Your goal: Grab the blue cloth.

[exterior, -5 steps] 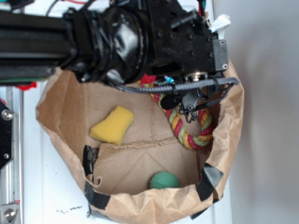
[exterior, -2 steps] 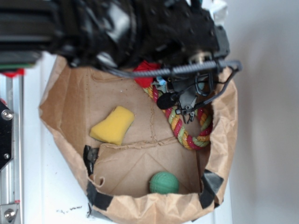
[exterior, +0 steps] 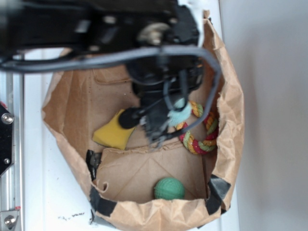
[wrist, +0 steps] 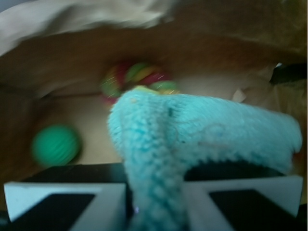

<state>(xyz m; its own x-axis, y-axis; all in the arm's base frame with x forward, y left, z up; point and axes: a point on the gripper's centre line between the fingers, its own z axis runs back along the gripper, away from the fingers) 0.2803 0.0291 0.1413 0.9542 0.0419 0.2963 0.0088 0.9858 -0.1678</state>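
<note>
While my gripper clamps the blue cloth inside the paper bag, cloth hangs above the bag floor, beside the braided rope, green ball apart

No readable text, labels, brands, numbers or signs in either view. Brown paper bag plain, unprinted. Black tape patches on bag rim unmarked. Arm housing above bag blurred, nothing legible.
</note>
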